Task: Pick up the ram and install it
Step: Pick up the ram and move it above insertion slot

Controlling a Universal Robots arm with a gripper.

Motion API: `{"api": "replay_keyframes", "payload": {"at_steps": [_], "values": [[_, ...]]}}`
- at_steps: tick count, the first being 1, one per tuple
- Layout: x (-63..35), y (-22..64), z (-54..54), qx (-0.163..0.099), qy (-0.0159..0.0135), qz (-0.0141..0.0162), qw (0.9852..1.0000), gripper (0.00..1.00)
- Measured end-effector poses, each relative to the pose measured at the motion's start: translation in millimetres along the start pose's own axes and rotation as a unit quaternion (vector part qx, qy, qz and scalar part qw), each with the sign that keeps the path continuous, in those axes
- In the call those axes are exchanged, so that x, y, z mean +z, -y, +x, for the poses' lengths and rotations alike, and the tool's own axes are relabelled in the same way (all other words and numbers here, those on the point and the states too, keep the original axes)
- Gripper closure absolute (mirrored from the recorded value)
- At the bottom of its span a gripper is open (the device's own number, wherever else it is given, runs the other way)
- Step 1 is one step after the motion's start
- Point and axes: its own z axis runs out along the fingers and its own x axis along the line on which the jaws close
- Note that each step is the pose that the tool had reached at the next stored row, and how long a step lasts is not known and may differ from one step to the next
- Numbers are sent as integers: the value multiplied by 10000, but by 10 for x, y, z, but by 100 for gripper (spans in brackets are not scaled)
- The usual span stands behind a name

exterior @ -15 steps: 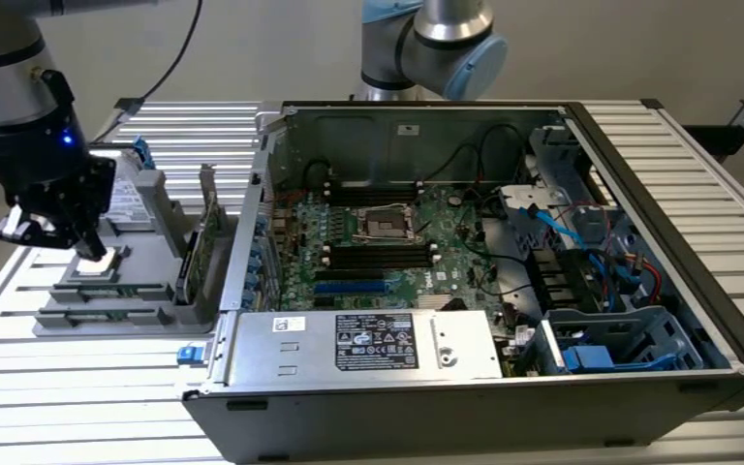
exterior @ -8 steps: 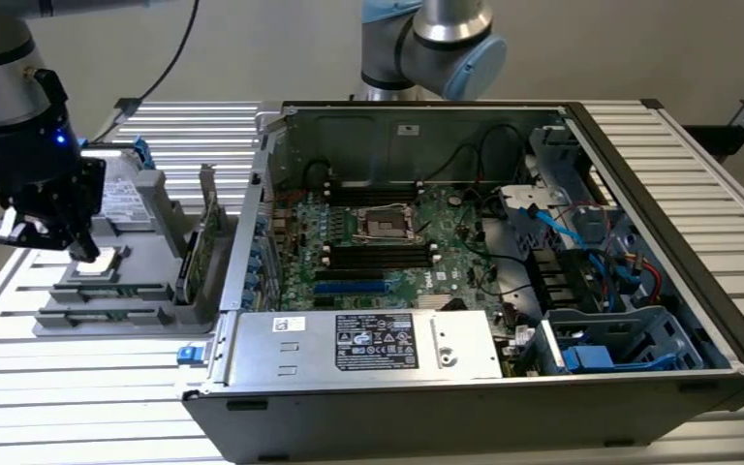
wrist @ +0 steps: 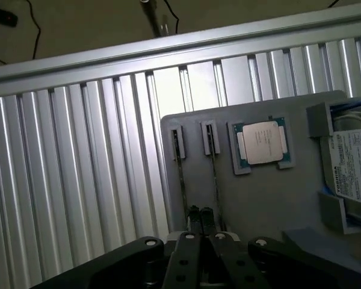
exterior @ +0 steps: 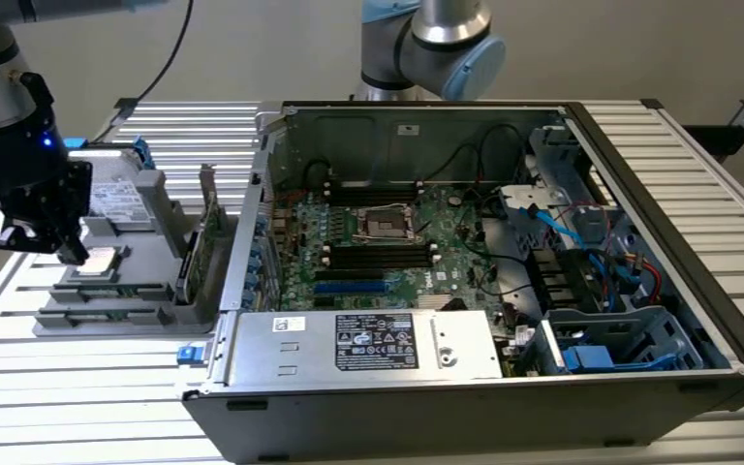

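Note:
My gripper hangs at the exterior view's left, just above the near end of a grey parts fixture. In the wrist view its dark fingers stand pressed together, shut, over two narrow grooves in the fixture. A thin dark strip runs along each groove. I cannot tell whether either strip is the ram seen edge-on, but nothing sits between the fingertips. The open computer case lies in the middle, with black memory slots on its motherboard.
On the fixture a square processor sits beside the grooves, a labelled hard drive lies past it, and a green expansion card stands at the case side. A second arm's base rises behind the case. The ribbed metal table surrounds everything.

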Motion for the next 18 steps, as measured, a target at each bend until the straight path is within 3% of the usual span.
{"api": "replay_keyframes", "payload": {"at_steps": [9,12,14,18], "values": [[35,-62,65,-182,-2,7,9998,90],[35,-61,66,-183,-2,7,9998,82],[38,-62,66,-183,-2,8,9998,69],[104,-73,71,-185,-2,7,9998,69]]}}
